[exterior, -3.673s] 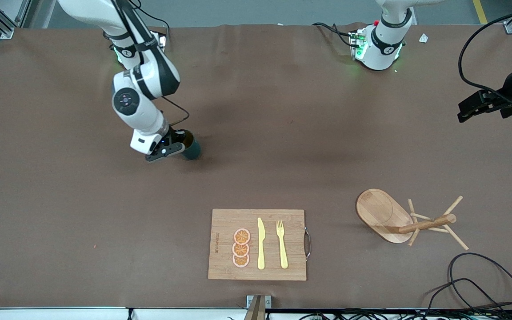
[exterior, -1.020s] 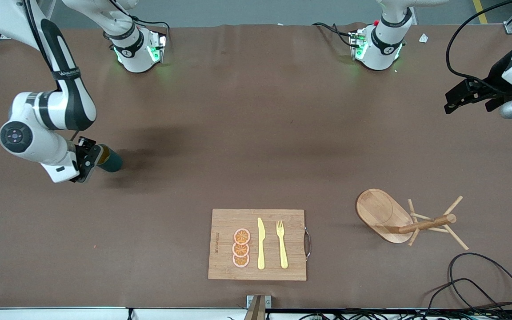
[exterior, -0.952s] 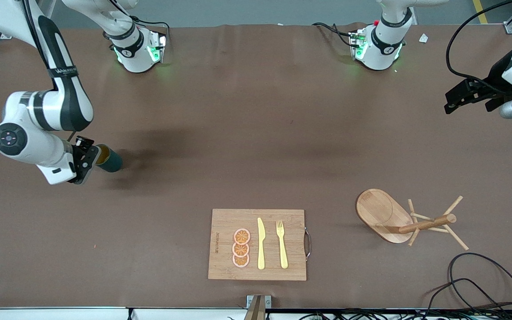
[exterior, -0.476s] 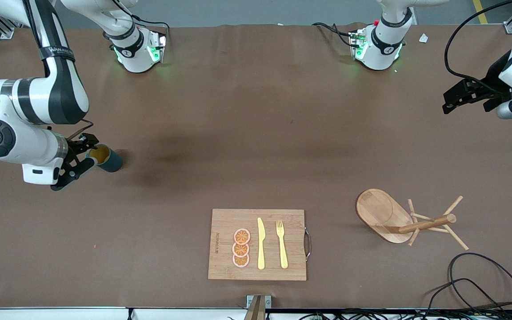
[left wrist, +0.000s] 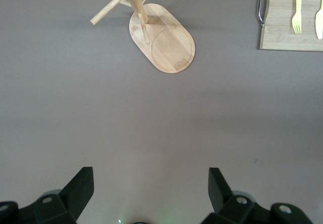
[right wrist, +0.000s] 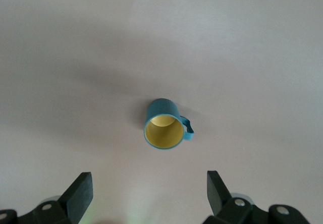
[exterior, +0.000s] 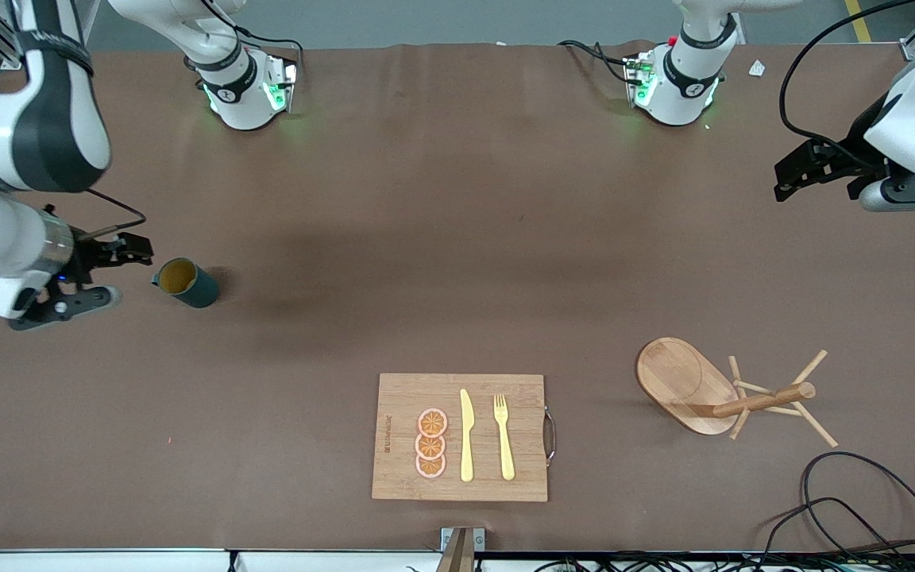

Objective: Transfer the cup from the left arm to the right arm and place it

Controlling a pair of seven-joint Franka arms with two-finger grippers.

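The cup (exterior: 186, 284), dark teal with an ochre inside and its handle toward the right arm's end, stands upright on the brown table (exterior: 457, 262). In the right wrist view the cup (right wrist: 164, 124) stands free, apart from the fingers. My right gripper (exterior: 130, 274) is open and empty, raised over the table beside the cup, toward the right arm's end. It also shows in its wrist view (right wrist: 149, 186). My left gripper (exterior: 793, 171) is open and empty and waits over the table's edge at the left arm's end. It also shows in its wrist view (left wrist: 150, 183).
A wooden cutting board (exterior: 460, 437) with a yellow knife (exterior: 466, 435), a fork (exterior: 503, 435) and orange slices (exterior: 430, 443) lies near the front camera. A wooden mug tree (exterior: 712, 391) stands toward the left arm's end. Black cables (exterior: 862, 508) lie at that corner.
My right gripper carried the cup toward the right arm's end, set it down, opened and drew away from it. The cup now stands alone. My left gripper shifted slightly.
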